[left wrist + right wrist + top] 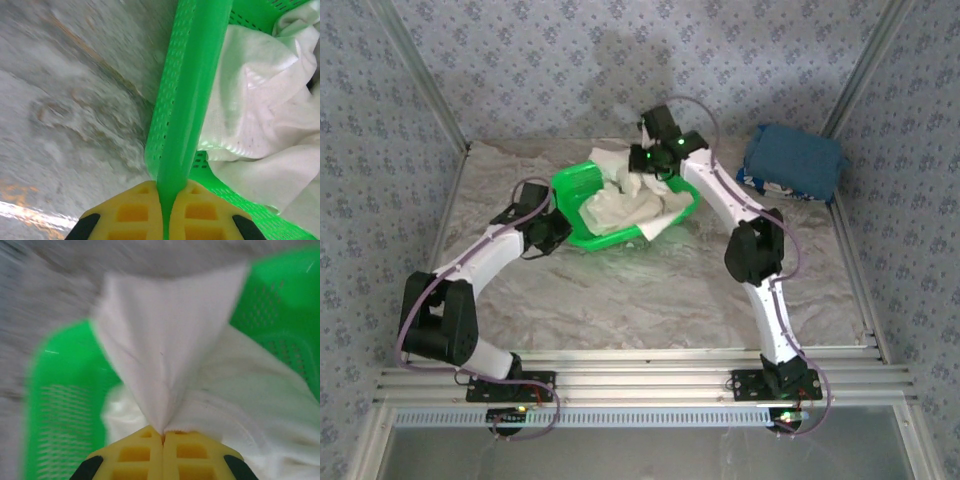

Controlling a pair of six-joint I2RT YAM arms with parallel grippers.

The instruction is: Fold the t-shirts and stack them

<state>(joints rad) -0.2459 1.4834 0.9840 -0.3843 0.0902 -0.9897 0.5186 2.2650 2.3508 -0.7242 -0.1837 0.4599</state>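
At basket rim (pixel 192 100), L gripper (pixel 165 212) clamped, tee (pixel 260 105) inside

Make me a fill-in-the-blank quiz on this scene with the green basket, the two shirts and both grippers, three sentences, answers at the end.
1. The left gripper is clamped on the green plastic basket at its ____.
2. The right gripper is ____ on a fold of the cream-white cotton t-shirt.
3. The dark blue t-shirt rests at the far ____ corner of the pale marbled table.
Missing words: rim; shut; right.
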